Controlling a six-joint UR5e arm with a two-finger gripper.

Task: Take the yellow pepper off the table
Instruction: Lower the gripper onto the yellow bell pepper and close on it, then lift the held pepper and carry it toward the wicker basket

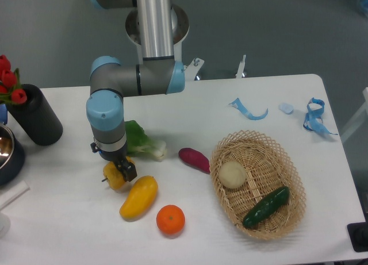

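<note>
One job is set here: lift the yellow pepper (115, 176) off the worktop (75, 230). It looks about half done, as far as I can judge.

The gripper (124, 169) is down low, right at the pepper. Its dark fingers (127, 171) sit on the right side of the pepper and cover part of it. I cannot tell if the gripper is squeezing the pepper or just around it, because the fingers are small and dark from this view. The gap between them is wide.

The pepper is at the front left part of the worktop. It seems to rest on the white top, or very near it. I see no clear space under it, so I think the lift is not done yet.

Just beside the pepper, to the right and a bit nearer the front, lies a long yellow fruit (138, 197). It looks close enough to touch the pepper, or almost. An orange (171, 219) sits near that. A green leafy vegetable (141, 141) lies just behind the gripper. A purple vegetable (195, 160) is farther right, next to a basket (290, 219). The basket holds a pale round thing (232, 175) and a cucumber (265, 207).

What is done: the arm is at the right thing. What is left: get a firm hold and raise the pepper up. The long yellow fruit is very near, so it could get bumped.
</note>
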